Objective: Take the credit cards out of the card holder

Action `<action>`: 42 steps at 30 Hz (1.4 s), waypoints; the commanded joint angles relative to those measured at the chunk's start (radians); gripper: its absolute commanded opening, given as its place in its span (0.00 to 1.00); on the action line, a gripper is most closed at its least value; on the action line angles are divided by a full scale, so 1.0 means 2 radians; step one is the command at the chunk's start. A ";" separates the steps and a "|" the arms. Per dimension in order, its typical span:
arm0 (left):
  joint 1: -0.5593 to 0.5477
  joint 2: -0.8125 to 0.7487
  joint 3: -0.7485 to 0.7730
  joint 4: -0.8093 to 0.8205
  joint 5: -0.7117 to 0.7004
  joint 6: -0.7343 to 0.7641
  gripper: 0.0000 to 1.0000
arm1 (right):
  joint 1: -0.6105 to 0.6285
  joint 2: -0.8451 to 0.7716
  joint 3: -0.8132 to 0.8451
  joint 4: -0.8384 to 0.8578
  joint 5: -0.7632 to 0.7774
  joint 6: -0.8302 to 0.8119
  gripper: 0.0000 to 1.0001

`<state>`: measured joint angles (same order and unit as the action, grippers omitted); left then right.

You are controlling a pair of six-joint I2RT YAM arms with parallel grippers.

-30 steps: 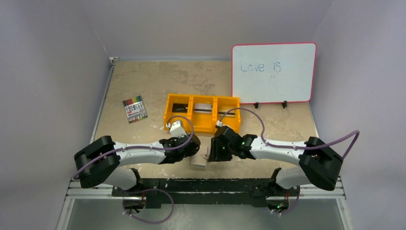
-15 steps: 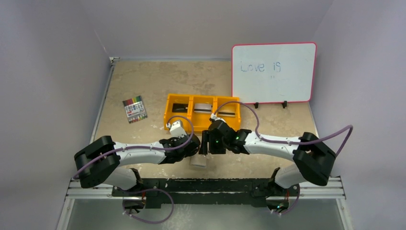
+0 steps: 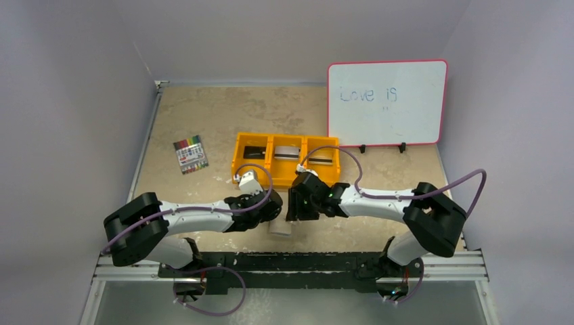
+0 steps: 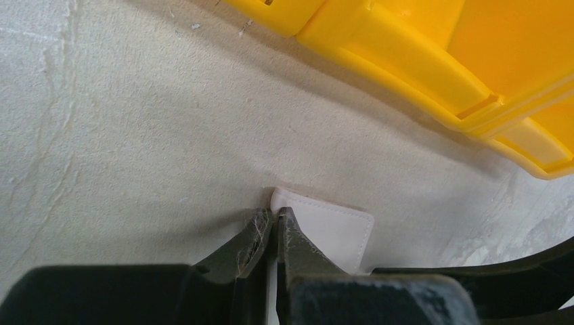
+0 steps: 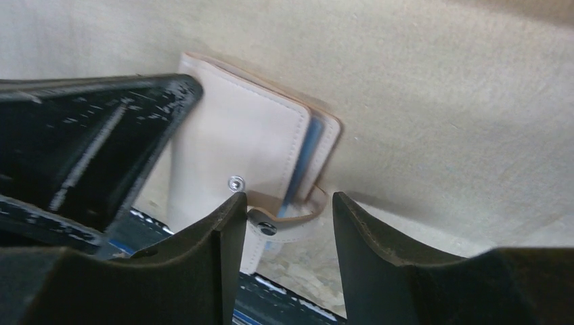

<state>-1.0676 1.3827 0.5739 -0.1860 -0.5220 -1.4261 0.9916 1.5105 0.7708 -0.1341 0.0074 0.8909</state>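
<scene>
- Your left end effector (image 4: pixel 273 227) has its fingers pressed together on one pale edge of the tan leather bifold card holder (image 5: pixel 244 135). The holder sits folded on the counter (image 4: pixel 135 122), directly ahead of your right end effector (image 5: pixel 288 210). You cannot tell whether it lies flat or is tipped up.
- Your right end effector is spread, with a finger on either side of the small beige snap strap (image 5: pixel 291 227). It does not appear to grip the strap. The strap looks unfastened, and a sliver of blue lining shows at the holder's edge just above it.
- If you close on the strap alone and pull, the thin pinch on the far edge may slip and the whole holder will drag instead of opening.
- The black body of the left end effector sits just left of your right fingers. A sideways correction there risks knocking the two together.
- If the fold springs open with a jerk, cards could slide out and scatter toward the arm bases behind you.
- The counter is matte, mottled beige with faint veins, and offers little room to get a finger under thin leather.
- An orange plastic three-compartment tray (image 4: pixel 406 61) stands just beyond the left end effector.
- A pink-framed whiteboard (image 3: pixel 387 101) stands well beyond the right one, and a pack of coloured markers (image 3: pixel 190 154) lies far off to the left.
- Plain pale walls (image 3: pixel 291 34) close in the space.
</scene>
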 commanded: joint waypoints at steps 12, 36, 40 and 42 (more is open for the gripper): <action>0.001 -0.017 -0.005 -0.007 -0.021 -0.009 0.00 | -0.001 -0.043 -0.037 -0.030 -0.003 -0.002 0.44; 0.001 -0.014 0.001 -0.012 -0.022 -0.009 0.00 | -0.001 -0.058 -0.053 -0.029 0.048 0.032 0.24; 0.001 -0.011 0.003 -0.003 -0.014 0.005 0.00 | -0.001 -0.063 -0.057 -0.004 0.054 0.035 0.14; 0.001 -0.008 0.012 -0.006 -0.014 0.015 0.00 | -0.001 -0.068 -0.057 0.004 0.058 0.034 0.06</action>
<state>-1.0676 1.3720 0.5735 -0.2031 -0.5316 -1.4288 0.9916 1.4067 0.6613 -0.1802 0.0731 0.9428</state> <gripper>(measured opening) 0.030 0.115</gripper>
